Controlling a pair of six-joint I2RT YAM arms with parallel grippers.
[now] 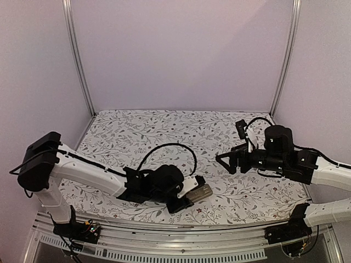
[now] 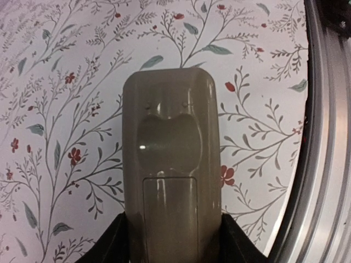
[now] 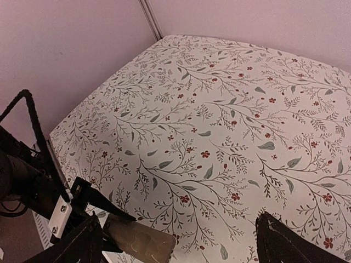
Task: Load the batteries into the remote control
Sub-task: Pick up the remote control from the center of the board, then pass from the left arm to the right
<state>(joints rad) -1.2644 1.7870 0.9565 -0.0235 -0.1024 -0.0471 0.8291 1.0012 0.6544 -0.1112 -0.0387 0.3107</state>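
The remote control [image 2: 170, 137], back up near the front edge of the worktop [image 1: 164, 126], is grasped at one end by the left end effector [image 2: 174, 249], the right end effector [image 1: 224, 160] being released; slip or pivot is risked once the battery cover [image 2: 170, 219] is pushed.

A robotics lab test cell is indicated. The counter [image 1: 137, 129] is enclosed on three sides by plain pale lilac walls [image 1: 181, 49] set between bare aluminium posts [image 1: 77, 55], and it is covered with a sheet printed with leaves and small red flowers. Two white-and-black robot arms [image 1: 82, 172] are bolted to a slotted metal rail [image 1: 181, 244] along the near edge, and black cables [image 1: 170, 147] are left exposed, looped above the arms.
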